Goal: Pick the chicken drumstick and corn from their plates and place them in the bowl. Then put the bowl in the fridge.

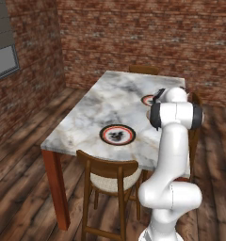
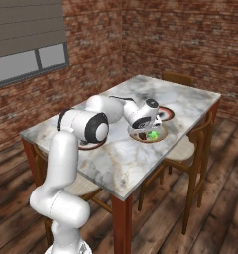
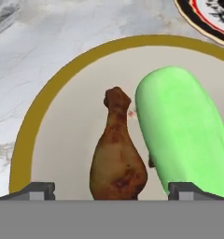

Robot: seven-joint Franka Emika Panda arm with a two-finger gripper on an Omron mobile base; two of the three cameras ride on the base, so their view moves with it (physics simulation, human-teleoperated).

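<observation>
- The claw (image 3: 112, 189) hangs just above the bowl (image 3: 53, 93) with its two tips spread wide and nothing between them. I judge it stands open like this because the corn is let go inside the bowl.
- The corn (image 3: 184, 135) lies in the bowl, bright green, directly beside the chicken drumstick (image 3: 117, 154). In the hand view they appear to touch or nearly touch along their sides; I cannot tell which.
- The chicken drumstick rests on the floor of the bowl with its thin bone end pointing away from the claw and the thick end near the tips.
- In the right base view the bowl sits on the marble desk (image 2: 180, 96) toward its right edge, partly hidden under the white hand, and a piece of green corn (image 2: 152, 134) shows inside it.
- One plate (image 1: 117, 135) lies near the close edge of the desk, behind a wooden chair (image 1: 108, 181), and carries no food. A second plate (image 2: 165, 113) is just beyond the bowl, on its far side; I see no food on the part that shows.
- To my judgement the first half of the task is done, since both foods are in the bowl. What is left is to grasp the bowl, probably by its brown rim, and carry it to the fridge.
- The bowl is shallow, so tilting it may let the corn roll out.
</observation>
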